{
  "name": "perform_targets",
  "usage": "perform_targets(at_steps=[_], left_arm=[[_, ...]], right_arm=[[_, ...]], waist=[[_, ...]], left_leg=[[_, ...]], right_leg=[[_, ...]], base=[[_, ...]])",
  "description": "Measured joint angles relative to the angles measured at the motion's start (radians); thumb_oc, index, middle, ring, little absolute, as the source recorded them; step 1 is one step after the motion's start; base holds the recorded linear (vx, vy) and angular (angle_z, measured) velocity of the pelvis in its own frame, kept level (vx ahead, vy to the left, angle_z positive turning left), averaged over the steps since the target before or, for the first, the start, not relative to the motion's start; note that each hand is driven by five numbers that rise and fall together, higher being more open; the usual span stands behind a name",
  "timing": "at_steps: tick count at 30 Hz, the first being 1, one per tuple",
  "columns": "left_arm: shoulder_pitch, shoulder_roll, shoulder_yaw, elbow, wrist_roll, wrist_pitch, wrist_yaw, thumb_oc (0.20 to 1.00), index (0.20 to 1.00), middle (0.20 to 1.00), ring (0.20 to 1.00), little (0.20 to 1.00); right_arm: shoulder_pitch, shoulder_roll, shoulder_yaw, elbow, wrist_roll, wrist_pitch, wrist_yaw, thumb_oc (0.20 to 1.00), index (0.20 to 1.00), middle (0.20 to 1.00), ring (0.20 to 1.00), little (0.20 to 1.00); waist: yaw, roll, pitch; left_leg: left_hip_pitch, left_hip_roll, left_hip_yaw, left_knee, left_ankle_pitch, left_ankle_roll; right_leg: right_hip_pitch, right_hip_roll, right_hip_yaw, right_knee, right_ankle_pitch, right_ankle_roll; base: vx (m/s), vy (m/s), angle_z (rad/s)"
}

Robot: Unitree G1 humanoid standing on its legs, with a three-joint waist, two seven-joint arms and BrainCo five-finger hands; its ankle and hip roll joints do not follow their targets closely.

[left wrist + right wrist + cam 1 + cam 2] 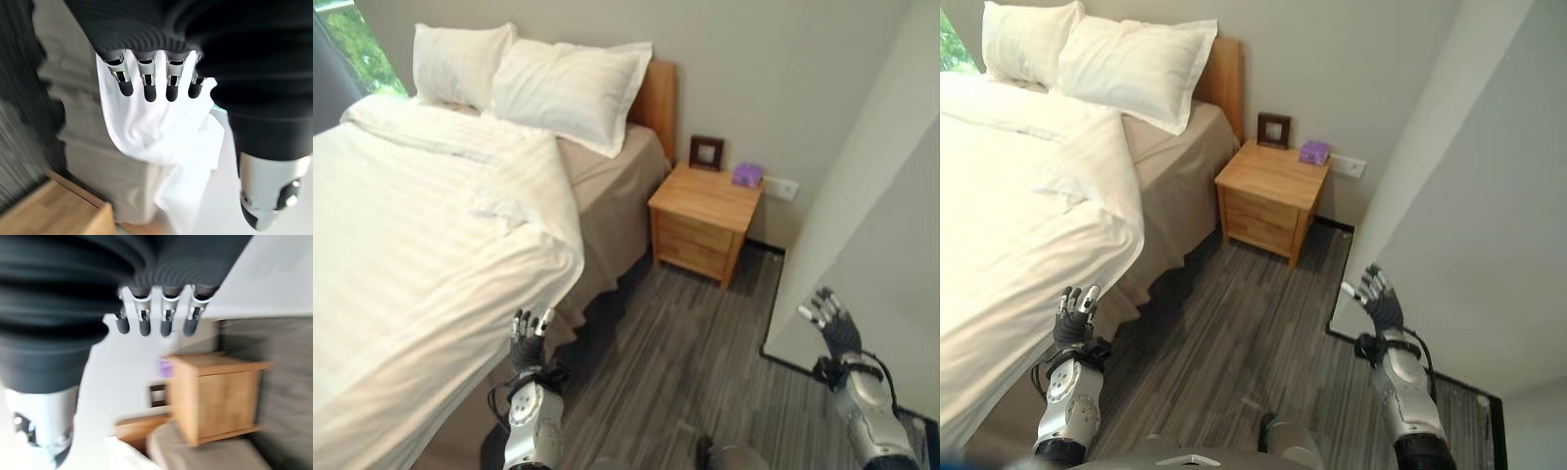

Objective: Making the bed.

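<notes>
A bed with a white striped duvet (pixel 421 235) fills the left side; the duvet's corner (pixel 558 269) hangs over the near edge, and a beige sheet (pixel 607 181) lies bare toward the headboard. Two white pillows (pixel 563 88) lean at the wooden headboard (pixel 656 98). My left hand (pixel 529 338) is raised just below the duvet's hanging corner, fingers straight, holding nothing; the left wrist view shows its fingers (pixel 149 85) before the white cloth (pixel 161 142). My right hand (pixel 832 323) is up over the floor beside a white wall, open and empty.
A wooden nightstand (pixel 705 220) stands by the bed's head, carrying a dark picture frame (pixel 707 152) and a purple box (pixel 747 174). Grey plank floor (pixel 695 352) lies between bed and a white wall panel (pixel 871 255) at the right. A window (pixel 357 44) shows at the far left.
</notes>
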State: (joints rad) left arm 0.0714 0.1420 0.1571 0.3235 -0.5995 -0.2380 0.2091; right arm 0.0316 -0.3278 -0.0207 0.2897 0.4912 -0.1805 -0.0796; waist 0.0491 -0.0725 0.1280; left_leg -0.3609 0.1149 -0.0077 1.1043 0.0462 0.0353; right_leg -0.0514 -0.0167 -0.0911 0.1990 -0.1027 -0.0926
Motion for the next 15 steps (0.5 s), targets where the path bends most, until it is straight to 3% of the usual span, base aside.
perform_targets(at_steps=[1,2,3,4,5,6,7,8,9,10,11,12,13,14,15], left_arm=[[0.017,0.015,0.002,-0.005,-0.009,0.0,-0.003,1.0,1.0,1.0,1.0,1.0],[0.039,0.037,0.009,0.012,-0.011,0.001,-0.02,1.0,1.0,1.0,1.0,1.0],[0.053,0.041,0.017,0.025,-0.015,0.0,-0.02,1.0,1.0,1.0,1.0,1.0],[0.093,0.053,0.02,0.028,-0.016,0.001,-0.025,1.0,1.0,1.0,1.0,1.0],[0.118,0.057,0.034,0.036,-0.017,0.001,-0.027,1.0,1.0,1.0,1.0,1.0],[0.13,0.057,0.038,0.04,-0.018,0.001,-0.027,1.0,1.0,1.0,1.0,1.0],[0.14,0.045,0.047,0.041,-0.018,0.002,-0.028,1.0,1.0,1.0,1.0,1.0],[0.149,0.03,0.048,0.039,-0.019,0.001,-0.029,1.0,1.0,1.0,1.0,1.0],[0.164,0.023,0.029,0.018,-0.019,0.001,-0.031,1.0,1.0,1.0,1.0,1.0],[0.147,0.037,0.018,0.001,-0.018,0.001,-0.033,1.0,1.0,1.0,1.0,1.0],[0.104,0.027,-0.011,0.005,-0.017,0.0,-0.032,1.0,1.0,1.0,1.0,1.0],[0.086,0.022,-0.036,0.007,-0.017,0.001,-0.034,1.0,1.0,1.0,1.0,1.0],[0.074,-0.009,0.008,0.005,-0.021,0.0,-0.035,1.0,1.0,1.0,1.0,1.0],[0.057,-0.022,0.011,0.011,-0.025,-0.005,-0.023,1.0,1.0,1.0,1.0,1.0],[0.032,0.012,-0.049,0.03,-0.021,0.001,-0.023,1.0,1.0,1.0,1.0,1.0]], right_arm=[[0.005,0.007,0.009,-0.013,0.0,0.001,0.001,1.0,1.0,1.0,1.0,1.0],[0.043,0.014,0.025,-0.083,0.0,-0.001,0.004,1.0,1.0,1.0,1.0,1.0],[0.046,0.002,0.049,-0.108,0.0,-0.003,0.017,1.0,1.0,1.0,1.0,1.0],[0.018,-0.021,0.105,-0.127,-0.001,-0.004,0.04,1.0,1.0,1.0,1.0,1.0],[-0.031,-0.027,0.172,-0.122,-0.003,0.0,0.069,1.0,1.0,1.0,1.0,1.0],[-0.055,-0.018,0.199,-0.117,-0.004,0.003,0.08,1.0,1.0,1.0,1.0,1.0],[-0.077,-0.018,0.24,-0.121,-0.014,0.009,0.089,1.0,1.0,1.0,1.0,1.0],[-0.089,-0.027,0.295,-0.126,-0.021,0.015,0.108,1.0,1.0,1.0,1.0,1.0],[-0.092,-0.031,0.312,-0.125,-0.021,0.024,0.124,1.0,1.0,1.0,1.0,1.0],[-0.121,0.03,0.332,-0.081,-0.021,0.042,0.132,1.0,1.0,1.0,1.0,1.0],[-0.12,0.036,0.353,-0.076,-0.022,0.051,0.143,1.0,1.0,1.0,1.0,1.0],[-0.126,0.034,0.371,-0.08,-0.022,0.051,0.157,1.0,1.0,1.0,1.0,1.0],[-0.121,0.048,0.372,-0.095,-0.022,0.05,0.173,1.0,1.0,1.0,1.0,1.0],[-0.104,0.055,0.368,-0.101,-0.022,0.05,0.173,1.0,1.0,1.0,1.0,1.0],[-0.047,0.038,0.359,-0.125,-0.023,0.058,0.175,1.0,1.0,1.0,1.0,1.0]], waist=[[0.018,-0.019,0.018],[0.044,-0.044,0.037],[0.054,-0.038,0.039],[0.059,-0.03,0.021],[0.075,-0.041,0.011],[0.088,-0.046,0.007],[0.097,-0.041,0.007],[0.097,-0.012,-0.009],[0.104,0.062,-0.03],[0.119,0.053,-0.023],[0.108,0.044,-0.024],[0.1,0.039,-0.027],[0.089,0.024,-0.02],[0.06,0.028,-0.006],[-0.008,0.052,0.005]], left_leg=[[-0.101,-0.001,0.078,-0.018,-0.006,-0.01],[-0.162,0.02,0.255,-0.235,-0.021,-0.031],[-0.176,0.014,0.352,-0.385,-0.021,-0.029],[-0.152,-0.01,0.479,-0.646,-0.032,-0.036],[-0.099,-0.102,0.498,-0.855,-0.036,-0.027],[-0.063,-0.16,0.485,-0.909,-0.031,-0.02],[-0.001,-0.197,0.519,-0.943,-0.036,-0.012],[0.09,-0.211,0.551,-0.969,-0.038,0.024],[0.194,-0.181,0.511,-1.044,-0.06,0.159],[0.275,-0.185,0.441,-1.102,0.034,0.235],[0.297,-0.188,0.381,-1.092,0.003,0.223],[0.332,-0.197,0.363,-1.117,0.007,0.215],[0.369,-0.205,0.301,-1.108,-0.019,0.182],[0.37,-0.194,0.255,-1.087,-0.026,0.17],[0.371,-0.171,0.125,-1.072,-0.029,0.163]], right_leg=[[0.086,0.008,-0.045,-0.067,0.002,-0.012],[0.2,0.021,-0.138,-0.171,-0.006,-0.018],[0.247,0.037,-0.18,-0.205,-0.023,-0.014],[0.269,0.067,-0.212,-0.228,-0.052,0.012],[0.3,0.082,-0.229,-0.25,-0.064,0.037],[0.313,0.077,-0.231,-0.25,-0.073,0.052],[0.333,0.08,-0.245,-0.245,-0.078,0.061],[0.344,0.116,-0.257,-0.21,-0.085,0.073],[0.347,0.171,-0.257,-0.128,-0.107,0.111],[0.286,0.13,-0.279,0.14,-0.198,0.227],[0.17,0.058,-0.316,0.432,-0.21,0.282],[0.053,-0.059,-0.341,0.661,-0.186,0.297],[-0.107,-0.165,-0.232,0.76,-0.165,0.322],[-0.159,-0.165,-0.184,0.799,-0.149,0.3],[-0.186,-0.167,-0.142,0.714,-0.124,0.264]], base=[[0.76,-0.342,0.75],[0.54,-0.148,1.16],[0.52,-0.086,1.25],[0.47,-0.051,1.02],[0.49,-0.06,0.71],[0.38,-0.039,0.51],[0.27,0.073,0.45],[0.32,0.163,0.47],[0.37,0.204,0.47],[0.24,0.147,0.8],[0.14,0.114,1.0],[0.14,0.021,1.21],[0.19,-0.046,0.97],[0.19,-0.192,2.05],[0.21,-0.285,2.19]])
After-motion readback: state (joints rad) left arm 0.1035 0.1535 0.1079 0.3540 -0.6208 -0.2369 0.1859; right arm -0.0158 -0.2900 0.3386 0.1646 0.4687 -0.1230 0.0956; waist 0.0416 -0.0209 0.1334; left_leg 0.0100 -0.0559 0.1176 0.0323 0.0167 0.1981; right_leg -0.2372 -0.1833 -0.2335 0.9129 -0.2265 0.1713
